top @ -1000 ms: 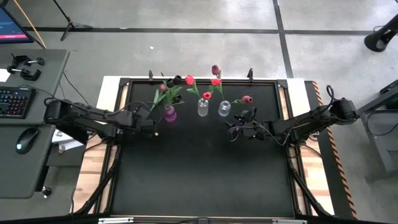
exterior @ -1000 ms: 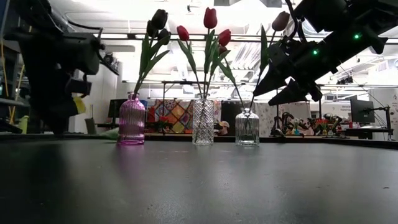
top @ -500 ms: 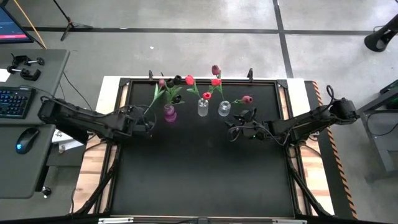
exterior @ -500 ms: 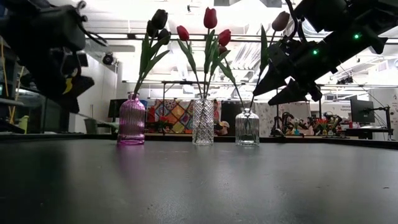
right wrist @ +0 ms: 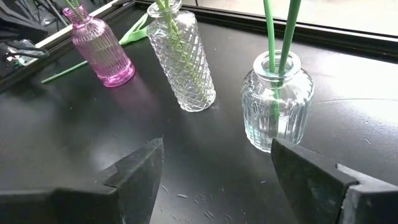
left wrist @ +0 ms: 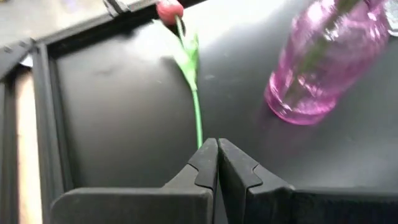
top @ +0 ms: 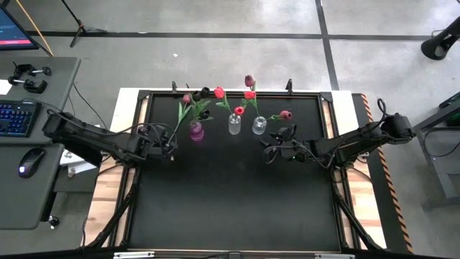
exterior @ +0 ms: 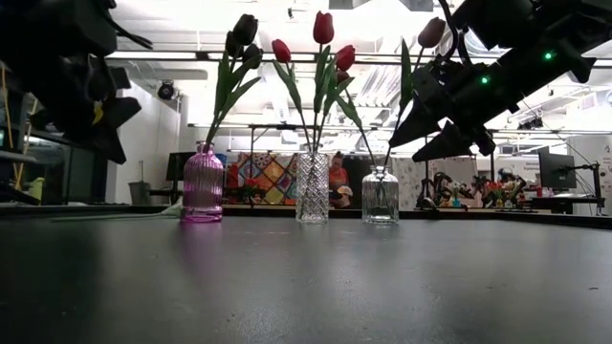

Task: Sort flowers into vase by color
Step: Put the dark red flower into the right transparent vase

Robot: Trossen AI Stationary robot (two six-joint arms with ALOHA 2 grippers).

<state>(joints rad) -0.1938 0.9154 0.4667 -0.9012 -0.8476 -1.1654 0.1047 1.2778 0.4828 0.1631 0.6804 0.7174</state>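
Three vases stand in a row near the table's far edge. The pink vase holds dark maroon tulips, the tall clear vase red ones, and the squat clear vase pink ones. One loose pink-headed tulip lies flat on the table left of the pink vase, its stem pointing at my left gripper. That gripper is shut and raised above the table. My right gripper is open and empty, hovering right of the squat vase.
A raised black frame rims the table. The near half of the black tabletop holds nothing. A desk with a keyboard and a mouse stands to the left. A person shows far off in the room.
My left gripper has drawn back toward the table's left edge and risen, away from the pink vase. The loose tulip has stayed on the table. My right arm has kept still.
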